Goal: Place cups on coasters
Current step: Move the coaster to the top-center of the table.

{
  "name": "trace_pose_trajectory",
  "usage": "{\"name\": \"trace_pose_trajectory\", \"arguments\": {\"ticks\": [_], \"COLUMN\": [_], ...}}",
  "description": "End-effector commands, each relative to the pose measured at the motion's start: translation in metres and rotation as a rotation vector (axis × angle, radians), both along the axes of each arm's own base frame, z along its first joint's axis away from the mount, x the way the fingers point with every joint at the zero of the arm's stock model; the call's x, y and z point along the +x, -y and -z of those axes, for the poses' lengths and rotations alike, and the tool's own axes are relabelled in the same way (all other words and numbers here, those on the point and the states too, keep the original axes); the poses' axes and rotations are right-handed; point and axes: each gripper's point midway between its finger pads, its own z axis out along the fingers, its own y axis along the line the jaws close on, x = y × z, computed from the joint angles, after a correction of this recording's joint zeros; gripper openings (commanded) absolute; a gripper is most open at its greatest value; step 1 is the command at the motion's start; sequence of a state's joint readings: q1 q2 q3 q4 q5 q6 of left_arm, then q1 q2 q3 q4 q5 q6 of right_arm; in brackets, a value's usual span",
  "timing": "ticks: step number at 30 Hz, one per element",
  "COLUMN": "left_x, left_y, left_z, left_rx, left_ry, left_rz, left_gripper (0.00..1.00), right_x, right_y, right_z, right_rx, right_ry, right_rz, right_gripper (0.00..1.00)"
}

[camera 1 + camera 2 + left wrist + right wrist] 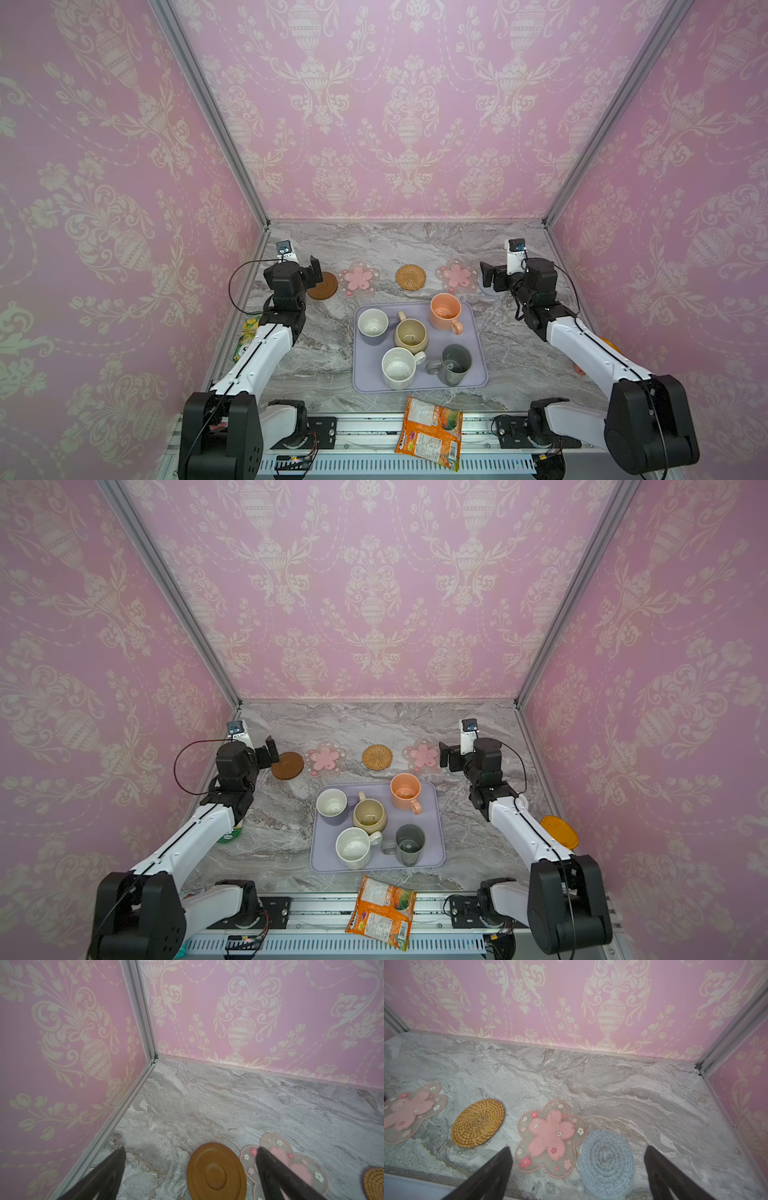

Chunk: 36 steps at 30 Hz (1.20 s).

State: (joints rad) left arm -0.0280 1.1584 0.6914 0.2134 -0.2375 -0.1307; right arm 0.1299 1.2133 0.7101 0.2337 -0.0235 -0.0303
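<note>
Place: a robot test booth, a lab rig dressed up as a home tabletop
Walls: pink damask wallpaper panels (407, 104) on three sides, held in bare aluminium profiles (210, 110)
Surface: marble-print tabletop (374, 245)
Machinery: two white-and-black robot arms (257, 353) mounted on a metal rail (365, 432) at the front edge, with loose wiring (291, 461) below it
Props: ceramic mugs (410, 334) on a lavender tray (365, 374), coasters (410, 277) in a row, a snack packet (430, 432)

Pink walls (415, 104) carry a cream urn-and-vine damask; the surface (374, 245) is grey veined marble. The lavender tray (368, 374) bears a peach cup (445, 311), beige cup (410, 334), dark grey cup (455, 363), speckled white cup (398, 368) and lavender cup (373, 324). Above it: brown coaster (324, 286), pink flower coaster (358, 278), tan woven coaster (410, 277), second pink flower coaster (457, 276), grey-blue coaster (606, 1161).
</note>
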Motion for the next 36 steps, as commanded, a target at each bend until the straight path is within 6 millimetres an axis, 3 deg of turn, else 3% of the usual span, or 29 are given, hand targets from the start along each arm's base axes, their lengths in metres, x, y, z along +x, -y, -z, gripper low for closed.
{"name": "trace_pose_trajectory", "arguments": {"ticks": [1,9,13,16,23,26,33,36], "left_x": [-0.006,0.004,0.013,0.019,0.035,0.040,0.043,0.042], "left_y": [0.007,0.025,0.051,0.069,0.089,0.098,0.119,0.124], "left_z": [-0.001,-0.005,0.000,0.009,0.033,0.046,0.078,0.093], "left_rx": [-0.074,-0.071,0.009,0.013,-0.054,-0.081,-0.116,-0.164], "left_ry": [-0.077,-0.172,-0.211,-0.282,-0.390,-0.441,-0.535,-0.573], "left_rz": [0.018,0.049,0.107,0.132,0.122,0.125,0.135,0.127], "left_gripper": [0.99,0.99,0.99,0.97,0.67,0.58,0.59,0.59], "right_x": [-0.010,-0.010,-0.007,-0.005,-0.003,-0.003,-0.007,-0.005], "right_y": [-0.010,-0.050,-0.070,-0.081,-0.097,-0.098,-0.106,-0.123], "right_z": [-0.001,-0.015,-0.014,-0.010,-0.002,0.001,0.007,0.006], "right_rx": [-0.063,-0.069,-0.075,-0.084,-0.127,-0.120,-0.094,-0.053], "right_ry": [-0.051,-0.086,-0.132,-0.163,-0.203,-0.215,-0.245,-0.271], "right_rz": [-0.016,-0.108,-0.153,-0.173,-0.187,-0.177,-0.195,-0.235], "right_gripper": [1.00,1.00,1.00,0.99,0.98,0.98,0.98,0.98]}}
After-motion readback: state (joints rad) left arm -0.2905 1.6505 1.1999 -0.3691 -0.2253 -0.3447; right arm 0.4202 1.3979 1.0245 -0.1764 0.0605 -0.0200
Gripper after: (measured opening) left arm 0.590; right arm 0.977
